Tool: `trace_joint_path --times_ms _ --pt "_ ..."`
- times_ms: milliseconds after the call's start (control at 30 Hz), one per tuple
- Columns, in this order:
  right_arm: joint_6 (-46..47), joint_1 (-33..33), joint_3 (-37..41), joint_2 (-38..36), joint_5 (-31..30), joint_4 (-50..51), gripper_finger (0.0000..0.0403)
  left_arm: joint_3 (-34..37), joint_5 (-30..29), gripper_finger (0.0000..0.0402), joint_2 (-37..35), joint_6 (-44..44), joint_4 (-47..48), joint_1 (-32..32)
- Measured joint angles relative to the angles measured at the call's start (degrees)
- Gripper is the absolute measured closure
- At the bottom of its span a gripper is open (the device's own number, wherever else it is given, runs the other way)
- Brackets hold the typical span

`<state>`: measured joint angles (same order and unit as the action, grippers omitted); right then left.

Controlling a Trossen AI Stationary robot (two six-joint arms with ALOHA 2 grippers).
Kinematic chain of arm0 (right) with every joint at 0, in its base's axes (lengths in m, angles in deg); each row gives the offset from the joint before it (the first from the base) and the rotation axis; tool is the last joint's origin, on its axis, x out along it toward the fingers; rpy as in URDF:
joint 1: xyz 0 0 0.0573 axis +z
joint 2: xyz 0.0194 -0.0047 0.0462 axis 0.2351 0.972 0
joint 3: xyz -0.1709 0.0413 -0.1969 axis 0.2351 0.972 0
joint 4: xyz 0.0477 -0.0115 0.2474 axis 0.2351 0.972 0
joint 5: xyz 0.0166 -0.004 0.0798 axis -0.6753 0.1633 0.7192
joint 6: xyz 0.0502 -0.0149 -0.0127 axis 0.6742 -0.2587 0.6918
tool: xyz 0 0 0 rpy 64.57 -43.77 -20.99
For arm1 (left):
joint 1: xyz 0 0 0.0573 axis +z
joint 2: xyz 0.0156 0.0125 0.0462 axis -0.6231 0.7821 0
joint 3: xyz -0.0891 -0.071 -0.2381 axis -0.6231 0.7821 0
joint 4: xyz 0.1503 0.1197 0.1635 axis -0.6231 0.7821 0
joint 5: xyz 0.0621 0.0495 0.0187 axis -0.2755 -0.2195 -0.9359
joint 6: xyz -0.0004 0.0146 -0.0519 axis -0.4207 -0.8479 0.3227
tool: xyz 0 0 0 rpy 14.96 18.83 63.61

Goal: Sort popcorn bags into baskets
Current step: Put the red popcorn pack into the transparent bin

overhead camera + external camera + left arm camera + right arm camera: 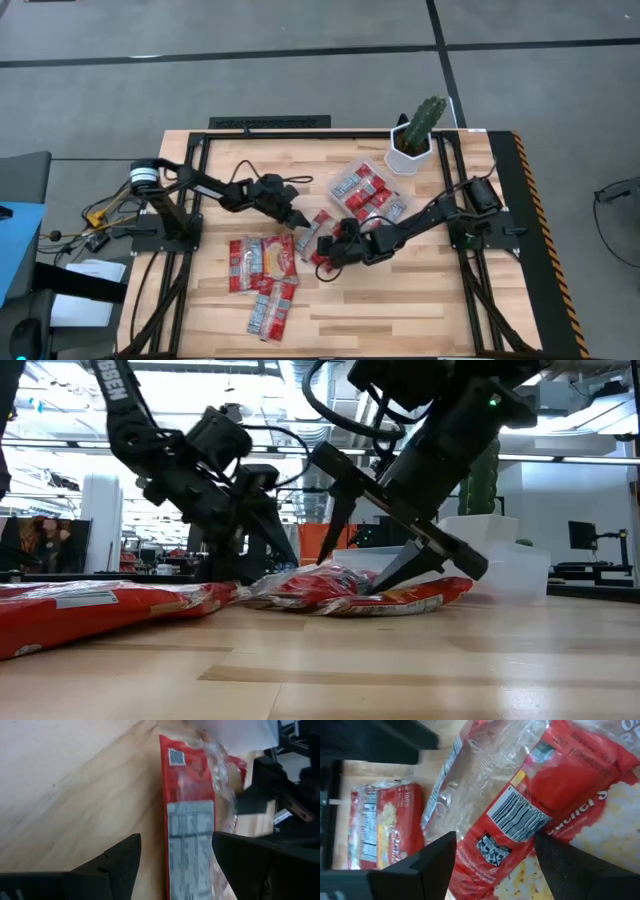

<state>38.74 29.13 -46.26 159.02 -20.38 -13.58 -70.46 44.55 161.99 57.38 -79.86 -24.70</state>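
Observation:
Several red-and-white popcorn bags lie flat on the wooden table: a group, one more nearer the near edge, and a few overlapping at the middle. Others lie in the clear basket. My left gripper is open above a red bag with its label panel up, its fingers on either side of it. My right gripper is open low over a bag with a barcode, and it straddles that crinkled pile. My left gripper stands open over the label-side bag, and I cannot tell whether its fingers touch it. My right gripper comes slanting down from the table's right; one fingertip reaches the top of the bag pile, but I cannot tell whether it touches.
A white pot with a green cactus stands at the far edge beside the basket. Black frame rails run along the table's left and right sides. Bare wood lies toward the near right.

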Motion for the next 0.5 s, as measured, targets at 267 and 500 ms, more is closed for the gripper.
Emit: trace_joint_path --times_ms 267,500 --pt "-2.4 -1.9 0.0 0.9 0.1 -2.6 0.0143 -4.4 2.5 0.0168 3.3 -3.0 5.9 -0.3" --pt "-6.8 -4.3 0.0 1.0 1.9 -2.7 0.0255 -4.4 2.8 0.0168 3.1 -3.5 6.4 -0.5"
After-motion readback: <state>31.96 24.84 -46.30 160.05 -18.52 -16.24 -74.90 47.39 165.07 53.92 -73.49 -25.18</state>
